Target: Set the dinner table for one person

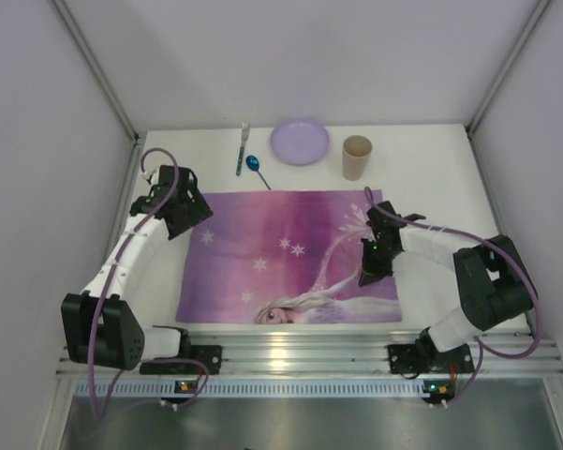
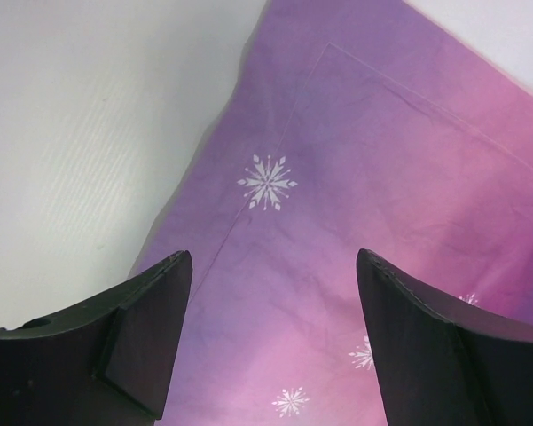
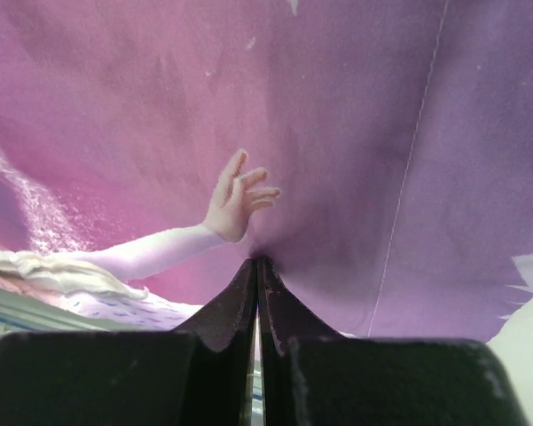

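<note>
Step in hand (judged): squaring the placemat (image 1: 290, 253); no ware is on it yet.

1. Surface (image 1: 422, 150): white, fills the stall floor and carries every item below.
2. Left gripper (image 2: 273, 266): fingers spread wide, nothing between them, over the placemat's far-left corner.
3. Placemat: purple, lies flat at the middle of the surface with its near edge beside the rail.
4. Fork (image 1: 243, 150) and spoon (image 1: 257, 171): just beside each other on the bare surface, beyond the placemat's far edge.
5. Plate (image 1: 300, 142): lilac, right of the cutlery, nothing on it.
6. Cup (image 1: 357, 157): tan, upright, just right of the plate; it looks empty as far as the top view shows.
7. Right gripper (image 3: 255, 262): fingers pressed together, tips on the placemat's right part where the cloth puckers, seemingly pinching a fold.

Next move (judged): let the cloth go with the mat flat, then pick up the spoon. That calls for a reach to the far edge.
</note>
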Controlling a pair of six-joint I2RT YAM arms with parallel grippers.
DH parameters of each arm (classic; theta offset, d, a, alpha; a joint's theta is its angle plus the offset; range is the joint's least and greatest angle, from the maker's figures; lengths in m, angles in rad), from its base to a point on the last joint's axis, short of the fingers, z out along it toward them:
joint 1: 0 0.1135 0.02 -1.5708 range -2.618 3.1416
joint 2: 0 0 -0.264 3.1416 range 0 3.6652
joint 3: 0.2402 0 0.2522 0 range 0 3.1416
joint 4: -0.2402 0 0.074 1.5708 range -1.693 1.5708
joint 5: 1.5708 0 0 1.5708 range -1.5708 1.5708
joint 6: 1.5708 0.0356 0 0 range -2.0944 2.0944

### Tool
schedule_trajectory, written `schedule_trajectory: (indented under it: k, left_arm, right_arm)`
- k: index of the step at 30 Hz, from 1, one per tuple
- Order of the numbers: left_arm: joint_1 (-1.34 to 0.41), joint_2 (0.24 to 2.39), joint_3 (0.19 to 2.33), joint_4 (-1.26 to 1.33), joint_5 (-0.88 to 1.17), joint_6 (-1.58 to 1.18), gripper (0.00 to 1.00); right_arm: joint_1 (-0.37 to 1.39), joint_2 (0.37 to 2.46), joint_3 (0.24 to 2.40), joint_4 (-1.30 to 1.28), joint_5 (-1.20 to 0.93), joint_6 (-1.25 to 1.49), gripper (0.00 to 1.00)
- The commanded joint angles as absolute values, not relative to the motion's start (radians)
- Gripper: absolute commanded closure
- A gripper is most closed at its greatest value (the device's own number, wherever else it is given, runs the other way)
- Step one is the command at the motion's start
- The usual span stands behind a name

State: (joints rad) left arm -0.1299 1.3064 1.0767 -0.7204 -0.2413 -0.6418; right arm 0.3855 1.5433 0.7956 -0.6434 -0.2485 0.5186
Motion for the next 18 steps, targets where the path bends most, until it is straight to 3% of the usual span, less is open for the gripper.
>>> schedule_trajectory:
  k: [1,4,7,8,10,11,12,14,18]
  left_arm:
    - [-0.143,1.328,1.12,-0.64,-0.18,-0.655,0.2]
    - [-0.164,1.406,1.176,-0.612,-0.173,-0.673,0.2]
    - [-0.199,1.526,1.328,-0.598,-0.173,-0.69,0.2]
    - [-0.212,1.558,1.365,-0.6,-0.182,-0.69,0.2]
    - [-0.25,1.67,1.49,-0.607,-0.192,-0.689,0.2]
    - [-0.264,1.712,1.538,-0.618,-0.211,-0.689,0.2]
    - [-0.279,1.794,1.589,-0.642,-0.222,-0.686,0.2]
    - [-0.32,1.926,1.739,-0.667,-0.257,-0.681,0.2]
    - [-0.373,2.128,1.977,-0.75,-0.319,-0.669,0.2]
  right_arm:
    - [0.391,1.513,0.837,-0.719,-0.138,0.474,1.0]
    - [0.39,1.48,0.894,-0.776,-0.118,0.469,0.99]
    - [0.391,1.433,0.983,-0.848,-0.107,0.466,0.82]
    - [0.391,1.407,1.009,-0.873,-0.107,0.466,0.61]
    - [0.391,1.381,1.092,-0.928,-0.12,0.459,0.4]
    - [0.393,1.359,1.118,-0.945,-0.121,0.459,0.21]
    - [0.394,1.35,1.143,-0.981,-0.121,0.456,0.15]
    - [0.394,1.316,1.199,-1.009,-0.121,0.449,0.05]
    - [0.394,1.253,1.226,-1.074,-0.11,0.454,0.02]
